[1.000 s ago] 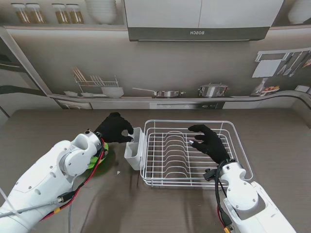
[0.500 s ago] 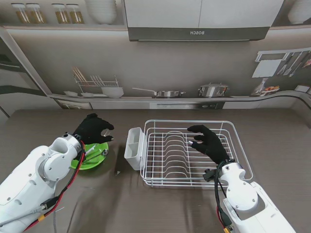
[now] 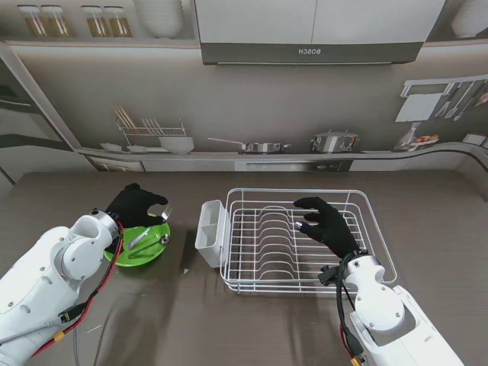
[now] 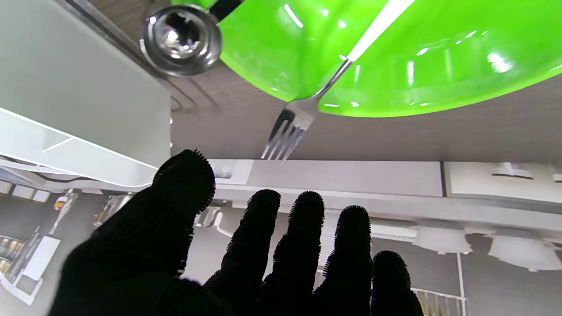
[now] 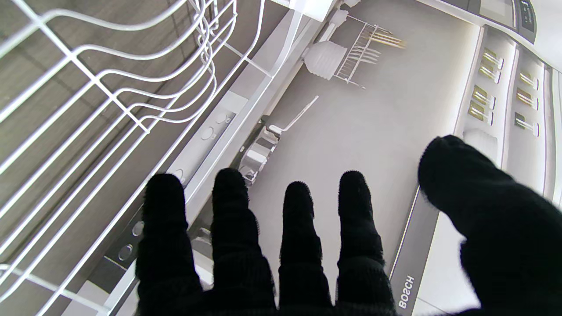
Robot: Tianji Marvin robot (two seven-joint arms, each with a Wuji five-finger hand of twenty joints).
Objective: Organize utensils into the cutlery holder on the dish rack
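Left wrist: fork (image 4: 303, 109) handle cropped

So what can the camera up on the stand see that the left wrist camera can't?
Only the stand view shows the whole dish rack, the right hand open over it, and the top of the cutlery holder. Only the left wrist view shows the fork tines and the ladle-like scoop up close. Both show the green bowl and the open left hand.
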